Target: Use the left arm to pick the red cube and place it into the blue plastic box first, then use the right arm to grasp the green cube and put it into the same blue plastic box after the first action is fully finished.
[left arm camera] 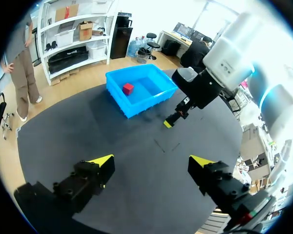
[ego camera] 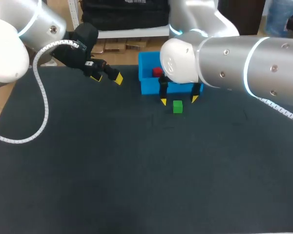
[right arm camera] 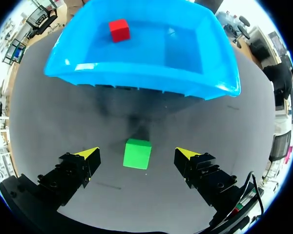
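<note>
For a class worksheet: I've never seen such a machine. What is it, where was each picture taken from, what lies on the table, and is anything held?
It is a robot with two arms, each ending in a two-fingered, yellow-tipped claw. One picture looks down from above; the other two come from cameras on the wrists. On the table stands a blue box with a red cube inside; a green cube lies outside it. Nothing is held: the left claw is open and empty, and the right claw is open, straddling the green cube without touching it.
</note>
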Motion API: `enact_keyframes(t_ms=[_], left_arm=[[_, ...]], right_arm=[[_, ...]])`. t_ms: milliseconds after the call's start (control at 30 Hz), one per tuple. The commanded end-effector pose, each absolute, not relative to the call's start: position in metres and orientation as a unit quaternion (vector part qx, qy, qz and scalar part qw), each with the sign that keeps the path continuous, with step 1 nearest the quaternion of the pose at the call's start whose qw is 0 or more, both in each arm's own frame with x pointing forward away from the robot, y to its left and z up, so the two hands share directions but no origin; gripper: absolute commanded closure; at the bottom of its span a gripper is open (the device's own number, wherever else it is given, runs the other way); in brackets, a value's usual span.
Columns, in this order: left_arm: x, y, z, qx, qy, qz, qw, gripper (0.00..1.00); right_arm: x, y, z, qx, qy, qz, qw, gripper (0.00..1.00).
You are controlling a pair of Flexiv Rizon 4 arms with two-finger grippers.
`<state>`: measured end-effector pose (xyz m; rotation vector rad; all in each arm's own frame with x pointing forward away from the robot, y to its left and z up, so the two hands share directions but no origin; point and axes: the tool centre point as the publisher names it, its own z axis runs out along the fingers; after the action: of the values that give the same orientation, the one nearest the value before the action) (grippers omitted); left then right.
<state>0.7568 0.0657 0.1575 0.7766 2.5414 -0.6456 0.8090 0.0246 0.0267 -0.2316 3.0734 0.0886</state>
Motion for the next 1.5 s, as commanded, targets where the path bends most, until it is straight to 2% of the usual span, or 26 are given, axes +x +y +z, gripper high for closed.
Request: enact_keyframes(t_ms=[33, 1067, 1100, 1133, 1200, 1267, 1500], left_arm=[[0.756, 0.066, 0.157, 0.279, 0.909, -0.233, 0.204, 0.0], [0.756, 0.066, 0.157, 0.279, 0.909, -0.233, 0.204, 0.0], [0.756, 0.066, 0.157, 0.279, 0.909, -0.233, 0.204, 0.0], [0.756, 0.066, 0.157, 0.279, 0.909, -0.233, 0.204, 0.0], [0.756, 0.066, 0.157, 0.279, 0.909, -0.233, 0.204, 0.0], [0.756, 0.066, 0.157, 0.279, 0.909, -0.233, 0.204, 0.0], [0.756, 0.066, 0.157, 0.279, 0.909, -0.233, 0.204, 0.0]], right_arm=[[0.807, 0.023, 0.02, -0.071, 0.996, 0.03, 0.032, 0.0], [0.812, 0.026, -0.009, -0.053, 0.998, 0.02, 0.025, 0.0], [0.812, 0.027, -0.009, -0.053, 0.998, 0.02, 0.025, 0.19], [0.812, 0.027, -0.01, -0.053, 0.998, 0.019, 0.026, 0.51], [0.812, 0.028, -0.011, -0.054, 0.998, 0.019, 0.026, 0.81], [0.812, 0.029, -0.012, -0.054, 0.998, 0.018, 0.026, 1.0], [0.813, 0.029, -0.013, -0.055, 0.998, 0.019, 0.023, 1.0]])
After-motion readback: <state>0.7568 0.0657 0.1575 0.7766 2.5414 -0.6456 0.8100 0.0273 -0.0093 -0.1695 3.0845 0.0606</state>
